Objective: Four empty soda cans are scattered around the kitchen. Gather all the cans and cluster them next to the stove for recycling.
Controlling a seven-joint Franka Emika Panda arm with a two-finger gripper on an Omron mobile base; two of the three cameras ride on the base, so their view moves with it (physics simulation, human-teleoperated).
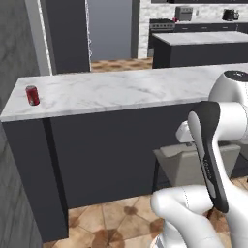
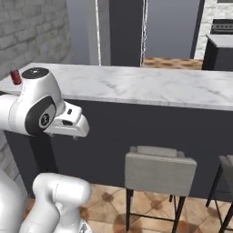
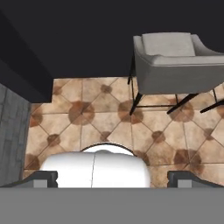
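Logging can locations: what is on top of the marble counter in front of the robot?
One red soda can stands upright near the marble counter's left end. The arm covers part of the right end.

You see a red soda can point(image 2: 15, 77) upright at the far left end of the marble counter point(image 2: 150, 87), clear of the arm point(image 2: 41, 107). A grey stool point(image 2: 159, 169) stands on the tile floor point(image 2: 150, 205) below the counter.

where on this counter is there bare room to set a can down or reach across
Nearly all of the marble counter is bare: the long stretch running right from the red can. The can stands alone near the left end, close to the front edge. Below the counter front it is tighter, where a grey stool sits on the tile floor.
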